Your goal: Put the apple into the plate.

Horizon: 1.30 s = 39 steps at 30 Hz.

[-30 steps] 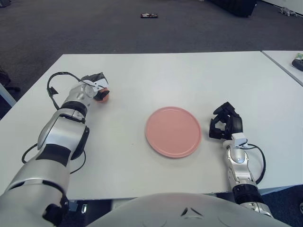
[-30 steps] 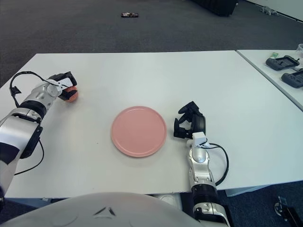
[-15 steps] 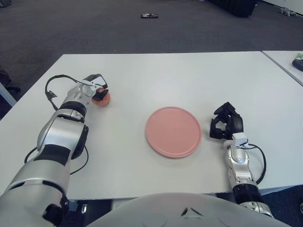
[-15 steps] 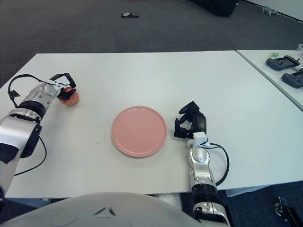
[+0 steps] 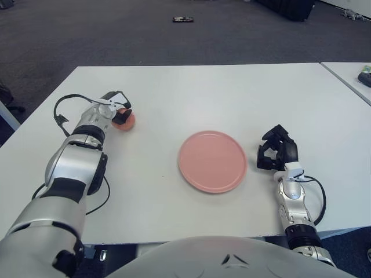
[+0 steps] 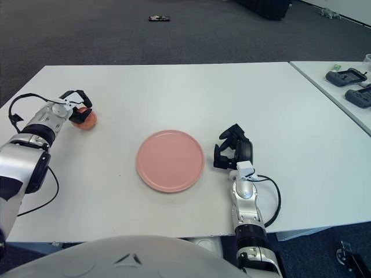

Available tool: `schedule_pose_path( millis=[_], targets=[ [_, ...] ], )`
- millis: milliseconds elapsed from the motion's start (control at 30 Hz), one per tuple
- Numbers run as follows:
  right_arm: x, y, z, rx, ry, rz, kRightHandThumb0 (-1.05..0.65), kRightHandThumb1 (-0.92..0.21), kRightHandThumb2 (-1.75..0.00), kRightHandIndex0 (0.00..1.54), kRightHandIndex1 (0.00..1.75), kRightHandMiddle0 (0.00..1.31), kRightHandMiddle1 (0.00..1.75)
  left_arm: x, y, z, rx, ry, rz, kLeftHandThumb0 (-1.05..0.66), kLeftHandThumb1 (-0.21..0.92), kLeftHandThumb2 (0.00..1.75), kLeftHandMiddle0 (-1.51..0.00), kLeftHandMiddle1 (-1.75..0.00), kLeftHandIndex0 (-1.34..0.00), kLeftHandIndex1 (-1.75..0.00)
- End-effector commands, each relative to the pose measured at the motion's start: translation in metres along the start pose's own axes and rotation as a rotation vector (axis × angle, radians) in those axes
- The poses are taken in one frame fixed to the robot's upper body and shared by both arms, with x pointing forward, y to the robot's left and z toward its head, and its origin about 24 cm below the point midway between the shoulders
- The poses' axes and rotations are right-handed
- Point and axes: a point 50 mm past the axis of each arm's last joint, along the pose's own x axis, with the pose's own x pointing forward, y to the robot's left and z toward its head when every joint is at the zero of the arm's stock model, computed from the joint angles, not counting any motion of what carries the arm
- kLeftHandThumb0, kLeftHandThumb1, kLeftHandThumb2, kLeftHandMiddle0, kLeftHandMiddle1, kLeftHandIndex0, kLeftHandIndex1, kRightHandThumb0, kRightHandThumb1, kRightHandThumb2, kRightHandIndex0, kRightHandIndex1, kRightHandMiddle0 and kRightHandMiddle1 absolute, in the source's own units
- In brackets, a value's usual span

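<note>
The big white table holds a round pink plate near the middle of its front edge. The left hand reaches out near the left edge, black fingers curled loosely around the small red-orange apple, which sits on the table. The right hand, right of the plate, has bent fingers and holds nothing. The right eye view shows black gadgets on a second table.

Both arms: silver-grey metal shells, black joint bands, looped black cables at wrists. Left hand black fingers, white wrist block; right hand same. Pale grey rounded torso fills bottom centre.
</note>
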Motion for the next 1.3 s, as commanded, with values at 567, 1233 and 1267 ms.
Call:
schedule_pose_path(
  millis=[567, 1233, 1267],
  targets=[
    [-0.008, 0.000, -0.011, -0.009, 0.058, -0.005, -0.01, -0.06, -1.61, 0.81, 1.75, 0.59, 1.70, -0.001, -0.023, 0.010, 0.218, -0.097, -0.179, -0.44, 0.42, 1.18, -0.98, -1.75, -0.52, -1.75],
    [-0.008, 0.001, -0.009, -0.006, 0.042, -0.005, -0.01, -0.07, -1.61, 0.80, 1.75, 0.56, 1.73, -0.001, -0.018, 0.028, 0.449, -0.231, -0.038, -0.50, 0.23, 1.42, -1.05, -1.75, -0.68, -1.75],
    [-0.008, 0.001, -0.009, -0.006, 0.043, -0.007, -0.01, -0.07, -1.61, 0.80, 1.75, 0.56, 1.74, -0.001, -0.019, 0.029, 0.447, -0.236, -0.025, -0.50, 0.23, 1.42, -1.06, -1.75, -0.68, -1.75]
  ],
)
